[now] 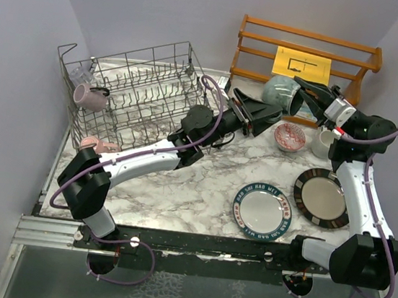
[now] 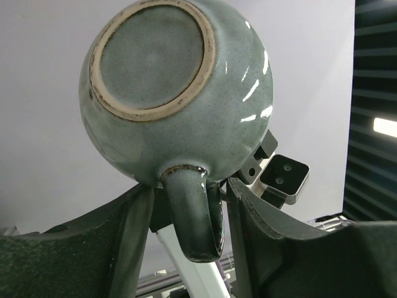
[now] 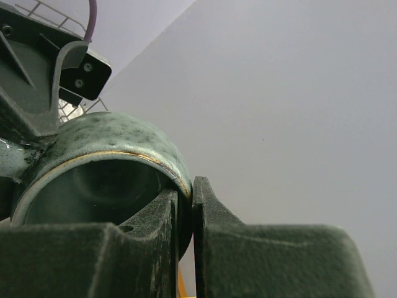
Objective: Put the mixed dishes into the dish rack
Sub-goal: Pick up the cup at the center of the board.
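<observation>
Holding the grey-green mug (image 1: 284,94) up above the far side of the counter (image 1: 202,186), your right pincer (image 1: 304,93) is clamping its rim. In the right wrist view one finger is sitting inside the mouth and the other outside, with the wall pinched between them. The mug is lying on its side in the air, base facing left, just in front of the wooden shelf (image 1: 305,49) and its yellow card (image 1: 301,64).

Your left pincer (image 1: 261,114) is reaching in from the left with its jaws apart. In the left wrist view the mug's handle (image 2: 193,217) is hanging between the two fingers, and you cannot tell whether either is touching it.

The dish rack (image 1: 153,47) is standing at the far left, well apart from the held mug. It is carrying a mauve mug (image 1: 89,96) and a clear glass (image 1: 82,73) at its left end, and a pink mug (image 1: 92,144) is showing at its near left corner.

On the counter below your right arm, a red-patterned bowl (image 1: 289,137) is sitting beside a white mug (image 1: 323,142). Nearer to you, the blue-rimmed lettered plate (image 1: 262,210) and the dark-rimmed plate (image 1: 321,197) are lying flat side by side.
</observation>
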You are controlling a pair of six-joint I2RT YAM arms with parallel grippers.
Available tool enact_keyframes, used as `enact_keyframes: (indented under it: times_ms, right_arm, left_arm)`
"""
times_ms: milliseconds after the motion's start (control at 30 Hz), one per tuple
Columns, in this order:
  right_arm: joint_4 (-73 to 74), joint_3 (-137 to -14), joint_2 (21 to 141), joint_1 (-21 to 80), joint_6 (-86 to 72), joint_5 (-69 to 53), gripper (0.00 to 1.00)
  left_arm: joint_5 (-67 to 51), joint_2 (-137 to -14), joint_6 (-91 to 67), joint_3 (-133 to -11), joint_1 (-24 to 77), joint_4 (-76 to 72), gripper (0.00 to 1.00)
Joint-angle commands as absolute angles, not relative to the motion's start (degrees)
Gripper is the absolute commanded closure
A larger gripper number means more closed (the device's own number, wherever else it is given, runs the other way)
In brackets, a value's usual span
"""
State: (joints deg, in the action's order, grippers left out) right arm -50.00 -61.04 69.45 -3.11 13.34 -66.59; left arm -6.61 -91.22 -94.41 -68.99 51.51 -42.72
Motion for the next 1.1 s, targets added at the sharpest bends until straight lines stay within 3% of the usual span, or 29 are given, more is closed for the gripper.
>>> enact_keyframes:
  times_ms: [0,233,367,533,733,933,1067]
  right_arm:
    - [-54.6,-60.8,67.4,-3.1,13.3,-67.4,0.99]
    - [-54.6,-60.1,67.3,-3.1,13.8,-68.6,0.99]
    - [-55.0,-59.6,67.1,-3.1,13.7,-69.2,0.99]
    - [-55.5,-58.8,66.7,-3.1,13.2,-69.5,0.99]
    - [-56.2,-58.2,66.3,-3.1,12.5,-69.2,0.97]
    - [-56.2,-56.7,65.7,-3.1,13.5,-69.3,0.48]
    - [-54.5,-55.3,64.6,-3.1,15.5,-70.1,0.3]
  left_arm:
    - [-7.4,-91.6,-94.8,-71.6,51.7,-44.5,0.5]
    - [-8.0,-92.2,-94.7,-72.1,51.7,-44.9,0.59]
    - [-8.3,-92.5,-94.9,-72.0,51.7,-45.6,0.69]
    - [-8.5,-92.7,-94.7,-72.0,51.7,-46.4,1.0]
    - [-8.3,-92.7,-93.5,-71.3,51.5,-48.4,1.0]
    - [-6.8,-91.4,-90.8,-69.6,50.9,-50.2,1.0]
    - [-4.7,-88.7,-86.7,-68.1,50.2,-48.7,1.0]
